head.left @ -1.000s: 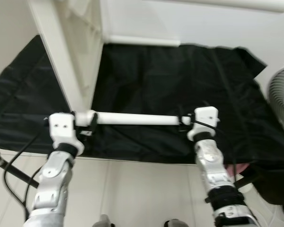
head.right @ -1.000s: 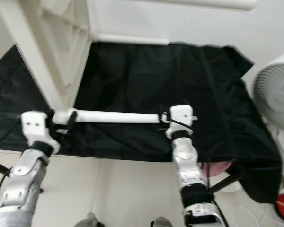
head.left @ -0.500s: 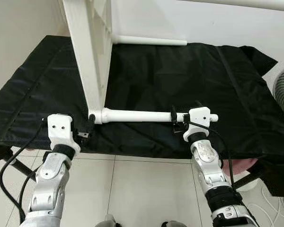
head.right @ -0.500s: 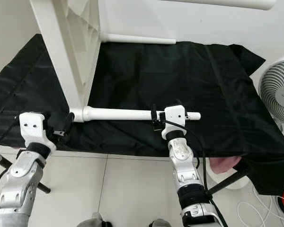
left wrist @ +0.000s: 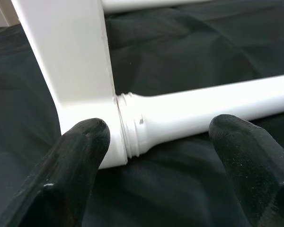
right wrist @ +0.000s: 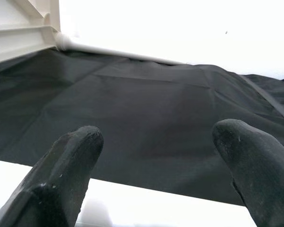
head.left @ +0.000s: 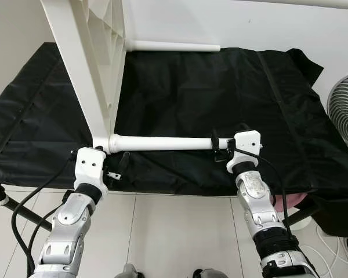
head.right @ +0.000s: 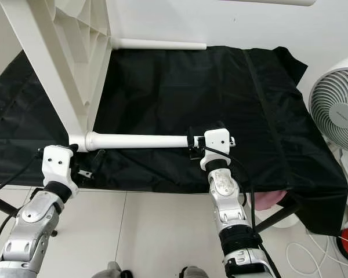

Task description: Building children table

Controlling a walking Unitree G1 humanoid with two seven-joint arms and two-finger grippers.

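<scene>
On the black cloth point(head.left: 220, 87), the white leg point(head.left: 162, 143) joins the upright frame point(head.left: 84, 69); the left gripper point(left wrist: 151, 156) sits fingers apart at the joint, the right gripper point(head.left: 218, 149) fingers spread at the leg's free end.

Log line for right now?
leg seated in tabletop corner | left hand open below joint | right hand open at leg's free end

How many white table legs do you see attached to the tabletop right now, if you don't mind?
2. The near leg lies across the black cloth, joined to the upright tabletop's corner, between the two grippers. The far leg sticks out by the wall. Others may be hidden out of frame.
</scene>
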